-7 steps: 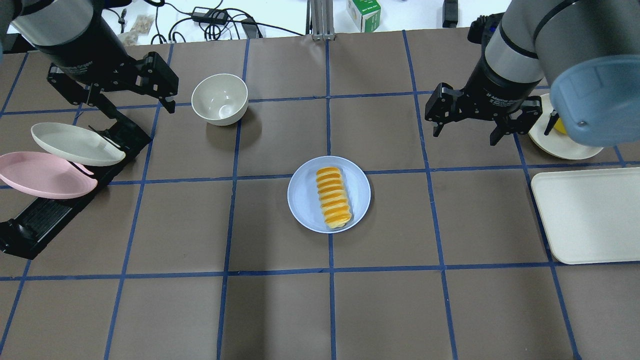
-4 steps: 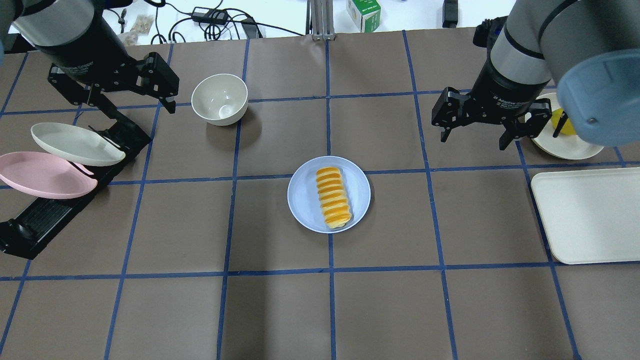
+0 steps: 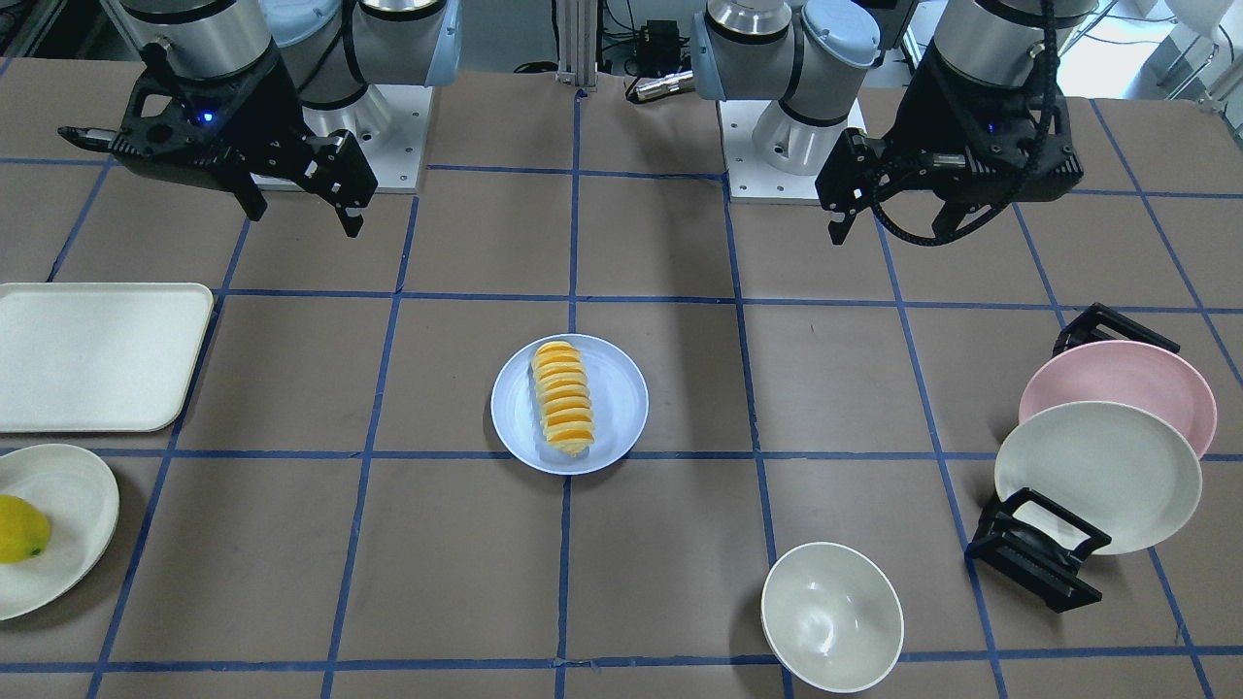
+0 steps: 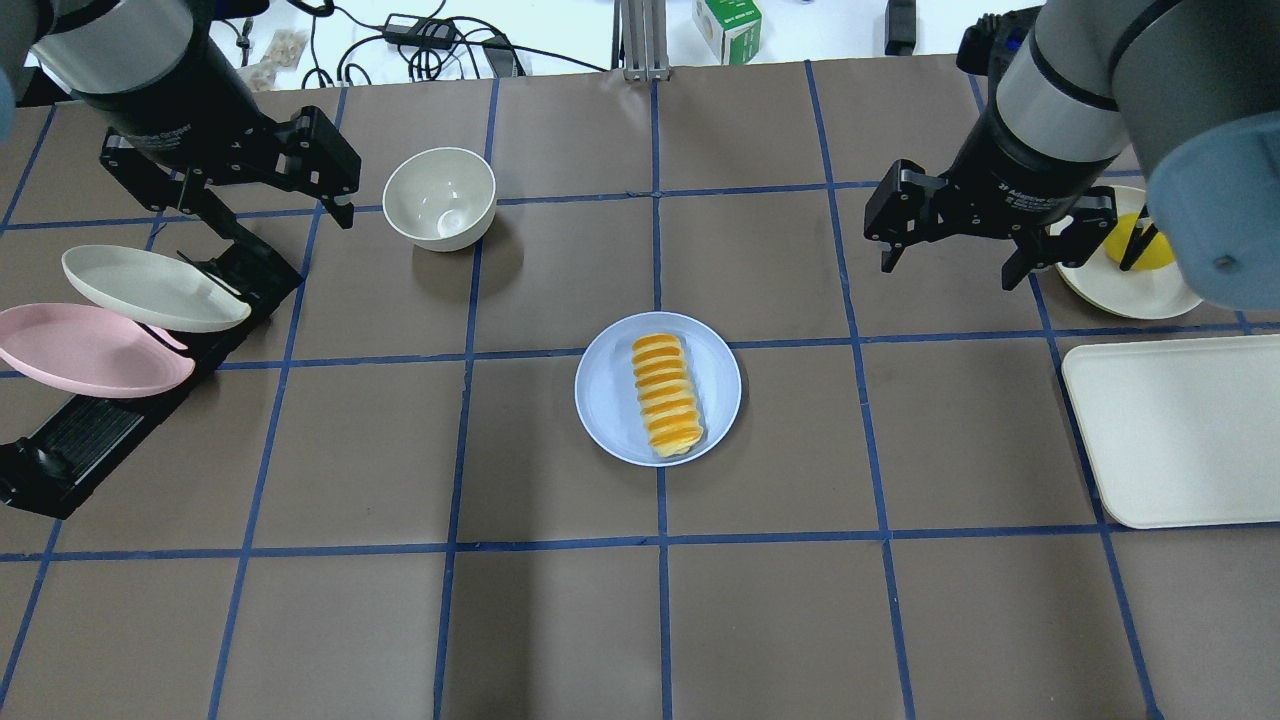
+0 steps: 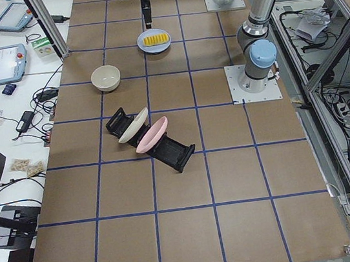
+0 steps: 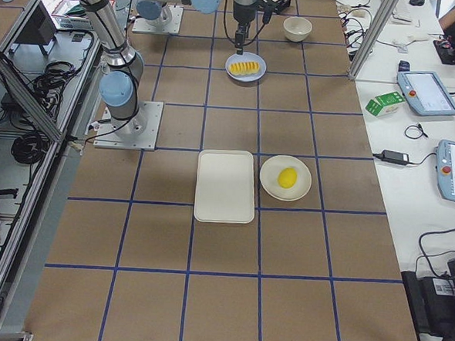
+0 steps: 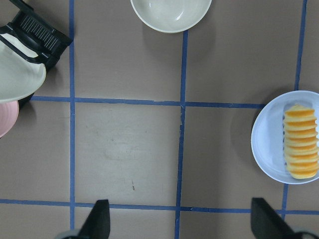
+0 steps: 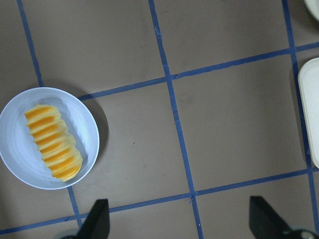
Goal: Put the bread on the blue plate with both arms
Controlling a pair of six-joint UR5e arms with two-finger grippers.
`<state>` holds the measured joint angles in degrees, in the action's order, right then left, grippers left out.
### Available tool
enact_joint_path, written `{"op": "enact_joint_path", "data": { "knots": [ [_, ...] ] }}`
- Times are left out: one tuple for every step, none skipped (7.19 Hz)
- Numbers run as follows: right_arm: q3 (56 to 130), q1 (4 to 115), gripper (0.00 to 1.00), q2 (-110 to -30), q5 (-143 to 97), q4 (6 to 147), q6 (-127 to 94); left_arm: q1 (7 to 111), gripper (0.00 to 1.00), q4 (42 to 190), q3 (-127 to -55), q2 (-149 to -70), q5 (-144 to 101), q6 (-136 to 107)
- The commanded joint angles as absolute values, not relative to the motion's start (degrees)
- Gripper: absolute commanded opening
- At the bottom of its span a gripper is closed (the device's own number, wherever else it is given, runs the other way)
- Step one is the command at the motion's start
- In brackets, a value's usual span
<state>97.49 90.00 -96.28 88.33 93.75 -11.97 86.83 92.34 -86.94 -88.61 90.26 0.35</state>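
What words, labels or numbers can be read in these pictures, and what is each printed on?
"Adaptive Gripper": white print on the right arm's black collar; small, only partly legible.
Left arm's collar: similar white print, too blurred to read.
Green carton: print too small to read.
Tablet screen: too small to read.
Bread, blue plate: no text.

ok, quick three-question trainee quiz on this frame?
1. True or false: the bread lies on the blue plate.
2. Which holds something? A: left tool. B: right tool. C: neither.
3. What lies on the cream plate next to the tray?
Key: 1 true; 2 C, both are open and empty; 3 a yellow fruit.
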Motion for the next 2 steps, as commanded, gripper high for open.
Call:
{"op": "enact_joint_path", "data": {
  "knots": [
    [97.56, 90.0, 1.0, -96.33, 88.24, 94.31, -11.95, 86.84, 1.0, 92.29, -87.01, -88.51, 90.35, 0.35],
    [97.47, 90.0, 1.0, -96.33, 88.24, 94.31, -11.95, 86.84, 1.0, 92.29, -87.1, -88.51, 90.35, 0.35]
  ]
}}
